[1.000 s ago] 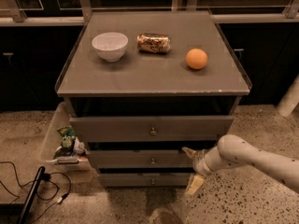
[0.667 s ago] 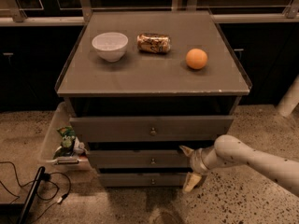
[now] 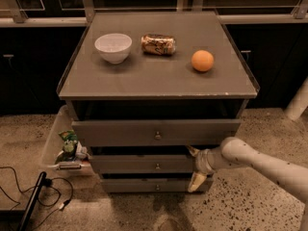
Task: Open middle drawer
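Gripper [image 3: 194,167], fingers spread, blocks the right end of the middle drawer [image 3: 139,164], centre-right; knob [image 3: 157,166] reachable from open floor [image 3: 144,211], lower centre; bin [image 3: 51,146] crowds the left.

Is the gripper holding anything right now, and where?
Nothing visibly clamped: the gripper has fingers open, one above and one below the right end of the middle drawer.

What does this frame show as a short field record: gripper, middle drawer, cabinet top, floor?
gripper: gripper at the right end of the middle drawer, arm reaching in from the right
fingers: spread, one above the drawer front, the other below it
middle drawer: knob untouched; front not clearly pulled out
cabinet top: white bowl, can on its side, orange
floor, left: pale bin holding packets; black cable
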